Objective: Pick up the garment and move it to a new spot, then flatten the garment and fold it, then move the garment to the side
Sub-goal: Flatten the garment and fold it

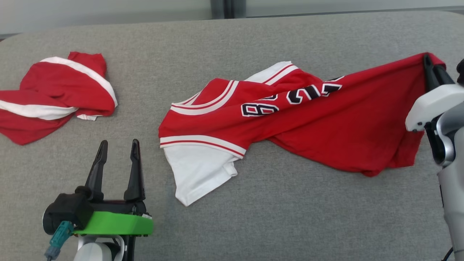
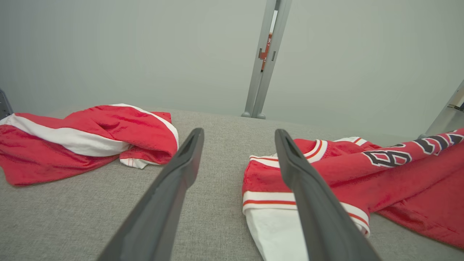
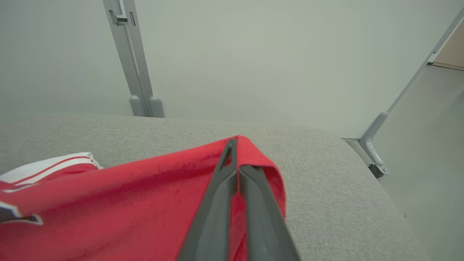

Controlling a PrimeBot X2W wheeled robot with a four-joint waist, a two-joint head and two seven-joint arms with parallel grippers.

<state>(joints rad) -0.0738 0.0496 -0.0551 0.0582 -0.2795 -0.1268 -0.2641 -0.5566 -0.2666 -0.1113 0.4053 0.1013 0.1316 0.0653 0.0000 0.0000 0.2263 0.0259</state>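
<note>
Right gripper (image 1: 430, 66) pinched tight on the red hem corner of the jersey (image 1: 326, 123), holding that corner raised at the right side of the grey padded table (image 1: 275, 221). Rest of jersey lies crumpled mid-table, white sleeve nearest the left gripper (image 1: 119, 145), whose jaws are spread wide, holding nothing. Second red-white garment (image 1: 58, 94) bunched at far left

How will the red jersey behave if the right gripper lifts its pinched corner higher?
Likely floppy: the jersey drapes in loose folds from the right gripper. Probably light, since a fingertip pinch holds its raised edge. The white sleeve would likely drag behind.
</note>
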